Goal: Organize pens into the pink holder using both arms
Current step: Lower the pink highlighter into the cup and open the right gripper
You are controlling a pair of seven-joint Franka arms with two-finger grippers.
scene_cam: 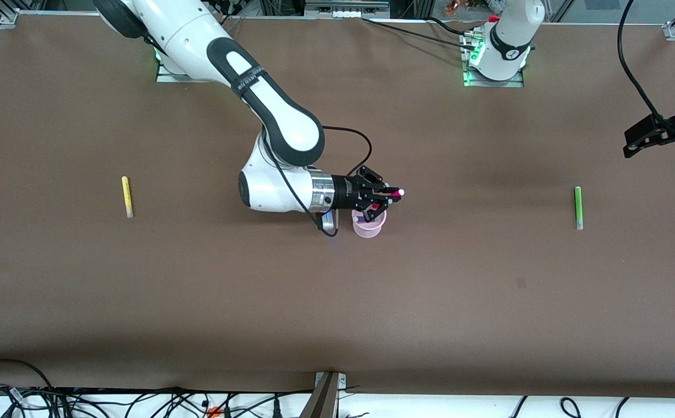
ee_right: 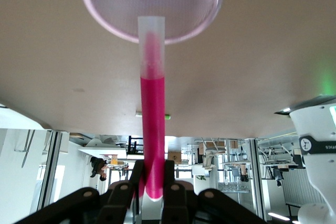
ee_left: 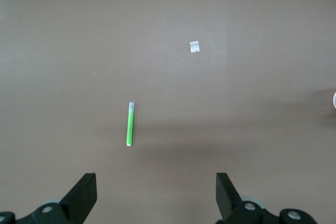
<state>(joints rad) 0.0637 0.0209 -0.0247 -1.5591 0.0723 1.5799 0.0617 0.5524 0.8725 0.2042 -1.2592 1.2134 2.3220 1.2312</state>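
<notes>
I see no readable text anywhere. Right arm (scene_cam: 256,87) black band carries small white lettering, can't make it out. Left arm base (scene_cam: 508,46) has small dark mark, also unreadable from here.

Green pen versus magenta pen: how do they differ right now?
The green pen lies flat on the table toward the left arm's end; the magenta pen is held over the holder. The green pen is untouched, below the open left claw; the right claw is shut on the magenta pen. Both are slim with pale tips.
</notes>
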